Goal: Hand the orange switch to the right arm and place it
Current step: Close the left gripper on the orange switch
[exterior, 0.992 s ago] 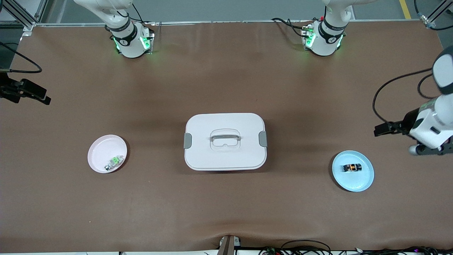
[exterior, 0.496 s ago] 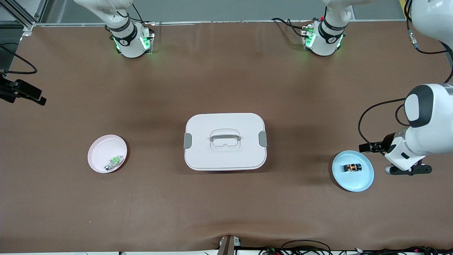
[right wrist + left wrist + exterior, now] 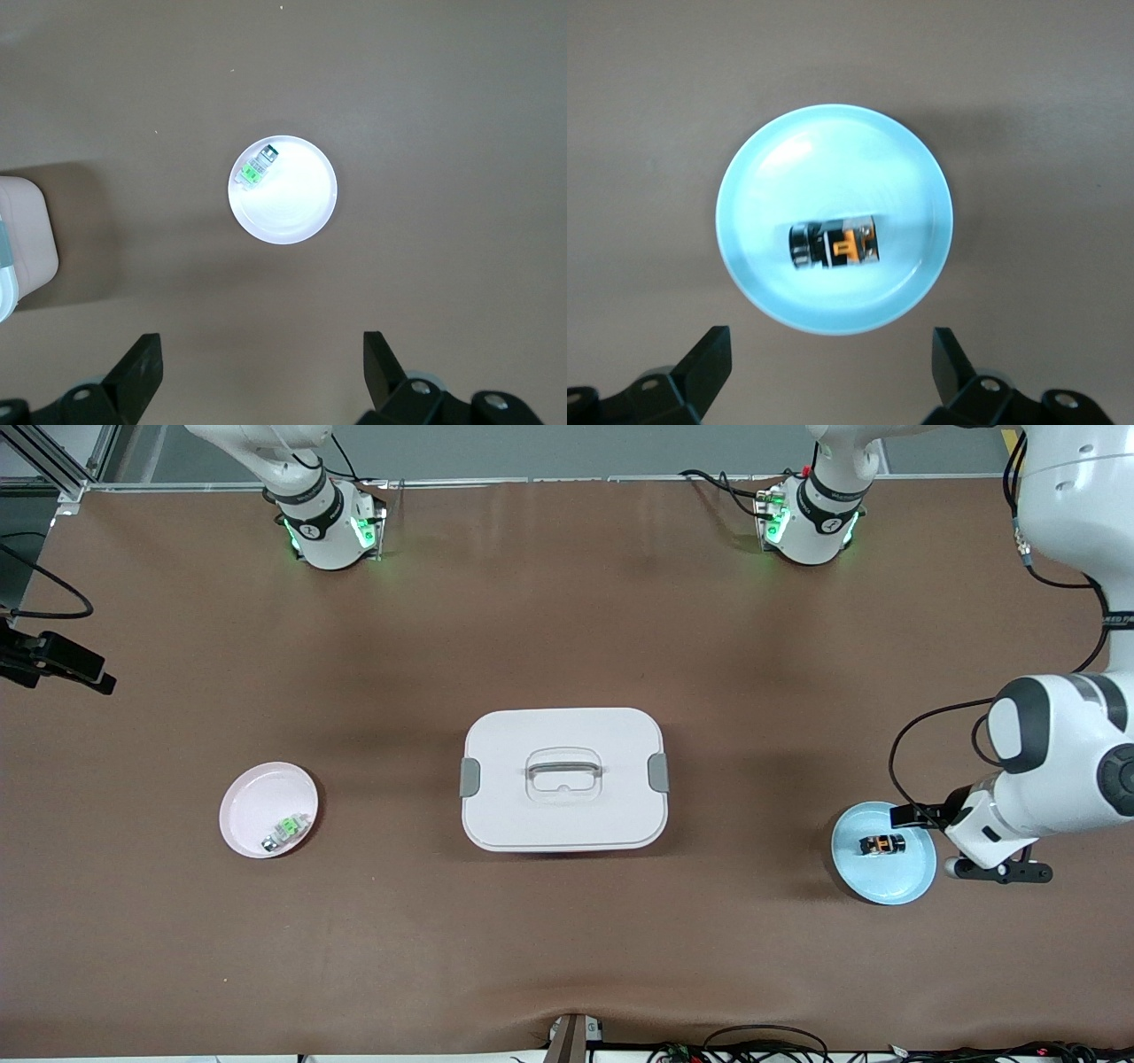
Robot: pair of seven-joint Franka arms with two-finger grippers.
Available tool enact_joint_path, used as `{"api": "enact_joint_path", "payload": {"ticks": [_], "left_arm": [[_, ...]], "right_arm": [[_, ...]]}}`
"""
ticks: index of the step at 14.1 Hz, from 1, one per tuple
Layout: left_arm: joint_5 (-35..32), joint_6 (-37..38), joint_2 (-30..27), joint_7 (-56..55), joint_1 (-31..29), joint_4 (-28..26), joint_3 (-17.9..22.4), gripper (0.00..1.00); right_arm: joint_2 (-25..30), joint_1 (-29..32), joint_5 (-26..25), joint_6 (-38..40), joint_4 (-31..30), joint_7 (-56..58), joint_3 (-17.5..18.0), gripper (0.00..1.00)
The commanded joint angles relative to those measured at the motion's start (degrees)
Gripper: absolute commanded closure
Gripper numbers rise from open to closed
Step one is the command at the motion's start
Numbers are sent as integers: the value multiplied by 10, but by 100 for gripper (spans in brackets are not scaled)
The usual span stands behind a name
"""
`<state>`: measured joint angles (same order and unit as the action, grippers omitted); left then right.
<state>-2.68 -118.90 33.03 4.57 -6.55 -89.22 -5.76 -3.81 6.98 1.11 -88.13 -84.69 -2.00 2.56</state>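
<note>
Left gripper [image 3: 828, 372] (fingers spread) over blue plate [image 3: 762, 292] — orange switch [image 3: 834, 245] inside.

blue plate [image 3: 886, 881]: low rim, nothing over the orange switch [image 3: 882, 844] – open from above
left gripper [image 3: 828, 372]: fingers spread wide, up over the plate's edge
white box [image 3: 563, 779]: mid-table, lid on – the one tall thing between the two plates
pink plate [image 3: 252, 806]: bare table all round it
right gripper [image 3: 261, 367]: high, fingers spread wide
</note>
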Motion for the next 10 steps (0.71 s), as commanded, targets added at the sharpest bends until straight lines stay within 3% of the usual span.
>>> {"api": "enact_joint_path", "payload": {"ticks": [1, 4, 10], "left_arm": [[-8, -33, 23, 6, 5, -3, 0, 0], [-48, -79, 32, 6, 4, -23, 0, 0], [-48, -142, 65, -4, 2, -28, 0, 0]], "right_arm": [[2, 3, -5, -3, 0, -6, 6, 0], [3, 1, -7, -7, 0, -4, 7, 0], [4, 0, -17, -9, 1, 1, 10, 0]]}}
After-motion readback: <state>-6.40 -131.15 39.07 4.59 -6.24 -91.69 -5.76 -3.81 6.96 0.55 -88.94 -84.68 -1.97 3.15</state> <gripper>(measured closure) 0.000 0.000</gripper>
